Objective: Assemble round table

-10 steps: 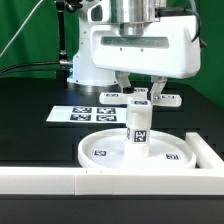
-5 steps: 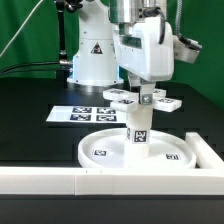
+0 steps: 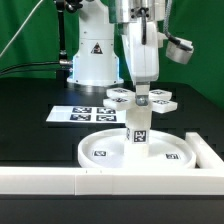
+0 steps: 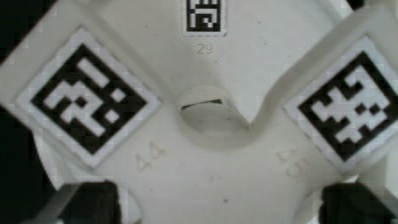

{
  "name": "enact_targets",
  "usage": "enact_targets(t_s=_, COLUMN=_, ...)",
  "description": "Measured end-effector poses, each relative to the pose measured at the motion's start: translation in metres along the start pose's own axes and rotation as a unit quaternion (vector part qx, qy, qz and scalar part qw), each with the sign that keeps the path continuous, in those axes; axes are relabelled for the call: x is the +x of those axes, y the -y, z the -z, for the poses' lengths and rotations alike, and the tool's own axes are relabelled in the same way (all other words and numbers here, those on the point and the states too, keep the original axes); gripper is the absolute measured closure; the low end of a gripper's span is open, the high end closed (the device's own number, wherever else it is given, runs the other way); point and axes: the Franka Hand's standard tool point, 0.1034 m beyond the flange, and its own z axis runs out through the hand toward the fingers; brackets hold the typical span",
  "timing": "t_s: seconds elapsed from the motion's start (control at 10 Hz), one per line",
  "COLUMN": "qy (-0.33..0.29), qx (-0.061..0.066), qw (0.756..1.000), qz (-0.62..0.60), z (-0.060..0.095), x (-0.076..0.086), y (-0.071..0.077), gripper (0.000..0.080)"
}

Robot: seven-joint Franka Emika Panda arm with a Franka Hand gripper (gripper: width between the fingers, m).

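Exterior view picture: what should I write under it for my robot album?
The gripper is open right at the cross-shaped piece atop the post standing on the round disc.

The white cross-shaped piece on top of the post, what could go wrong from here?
The white cross-shaped piece sits atop the short white cylindrical post, which stands upright on the large white round rimmed disc. The gripper is right at it, so a sideways pull might tip the post. In the wrist view the cross's centre hole looks about centred.
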Motion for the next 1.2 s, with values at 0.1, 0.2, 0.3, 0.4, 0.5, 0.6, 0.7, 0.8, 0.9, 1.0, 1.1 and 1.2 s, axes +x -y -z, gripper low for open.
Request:
enact_targets(t_s=0.1, qy=0.008, qx=0.004, qw=1.000, qz=0.005, z=0.010, x=-0.003, y=0.002, gripper=0.0195)
enact_targets(t_s=0.2, qy=0.015, qx=0.010, qw=1.000, qz=0.002, z=0.019, x=-0.008, y=0.004, gripper=0.0157)
enact_targets(t_s=0.3, qy=0.021, qx=0.015, qw=1.000, qz=-0.006, z=0.024, x=-0.013, y=0.005, gripper=0.0152)
enact_targets(t_s=0.4, qy=0.021, qx=0.013, qw=1.000, qz=0.014, z=0.022, x=-0.012, y=0.004, gripper=0.0152)
enact_targets(t_s=0.5, qy=0.021, qx=0.013, qw=1.000, qz=0.015, z=0.021, x=-0.012, y=0.003, gripper=0.0151)
enact_targets(t_s=0.6, qy=0.017, qx=0.005, qw=0.998, qz=0.064, z=0.020, x=-0.013, y=0.002, gripper=0.0151)
enact_targets(t_s=0.7, qy=0.014, qx=-0.013, qw=0.991, qz=0.129, z=0.018, x=-0.016, y=0.003, gripper=0.0151)
enact_targets(t_s=0.8, qy=0.015, qx=-0.023, qw=0.983, qz=0.180, z=0.019, x=-0.020, y=0.005, gripper=0.0151)
enact_targets(t_s=0.9, qy=0.016, qx=-0.030, qw=0.973, qz=0.227, z=0.021, x=-0.022, y=0.006, gripper=0.0151)
enact_targets(t_s=1.0, qy=0.015, qx=-0.043, qw=0.951, qz=0.304, z=0.020, x=-0.024, y=0.004, gripper=0.0151)
enact_targets(t_s=1.1, qy=0.016, qx=-0.045, qw=0.937, qz=0.345, z=0.019, x=-0.025, y=0.005, gripper=0.0151)
enact_targets(t_s=1.2, qy=0.018, qx=-0.044, qw=0.923, qz=0.383, z=0.019, x=-0.024, y=0.005, gripper=0.0151)
